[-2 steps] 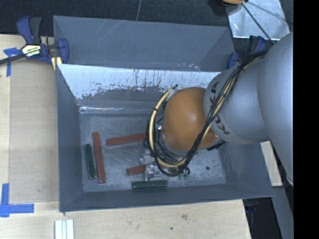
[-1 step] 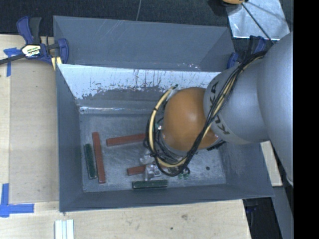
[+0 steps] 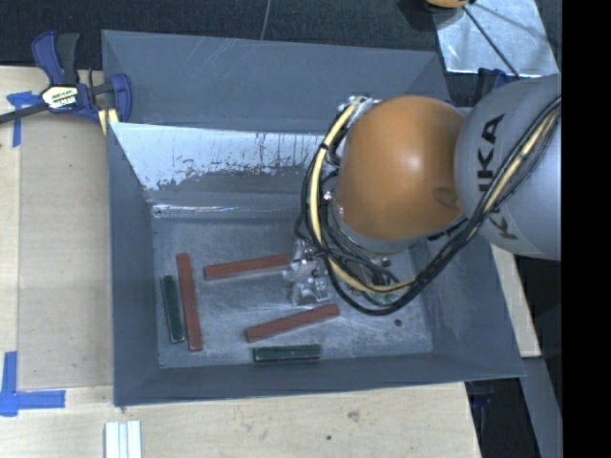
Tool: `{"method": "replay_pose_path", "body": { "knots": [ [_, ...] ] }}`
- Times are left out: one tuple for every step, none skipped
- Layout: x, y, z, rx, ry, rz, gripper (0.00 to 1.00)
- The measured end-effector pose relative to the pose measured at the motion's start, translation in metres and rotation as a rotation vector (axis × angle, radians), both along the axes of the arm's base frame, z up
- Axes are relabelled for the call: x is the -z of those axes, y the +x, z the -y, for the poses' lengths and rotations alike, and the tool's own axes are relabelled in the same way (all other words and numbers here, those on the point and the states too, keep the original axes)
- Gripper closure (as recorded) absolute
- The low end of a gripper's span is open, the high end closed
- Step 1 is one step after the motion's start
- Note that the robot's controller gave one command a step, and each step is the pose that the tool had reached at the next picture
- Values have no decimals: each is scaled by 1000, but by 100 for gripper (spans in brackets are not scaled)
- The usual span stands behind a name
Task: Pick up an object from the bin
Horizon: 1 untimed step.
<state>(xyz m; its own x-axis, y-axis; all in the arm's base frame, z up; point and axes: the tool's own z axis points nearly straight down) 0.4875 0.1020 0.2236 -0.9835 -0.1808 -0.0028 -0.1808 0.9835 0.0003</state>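
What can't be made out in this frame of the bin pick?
- Right end of the upper reddish-brown stick: in the camera view it runs in behind the gripper, so contact cannot be told.
- Whether the gripper touches the lower reddish-brown stick: too small to tell.
- Floor of the bin right of the gripper: covered by the arm's orange cover and its cables.

A flat reddish-brown bar [image 3: 245,268] lies centrally, slightly tilted, with a second reddish-brown bar [image 3: 291,323] nearer and a dark green bar [image 3: 286,353] nearest. At left, a third reddish-brown bar [image 3: 189,301] and a second dark green bar [image 3: 173,308] lie side by side.
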Motion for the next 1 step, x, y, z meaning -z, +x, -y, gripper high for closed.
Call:
{"method": "replay_pose_path", "body": {
  "knots": [
    [0, 0, 0, 1, 0, 0, 100]
  ]
}}
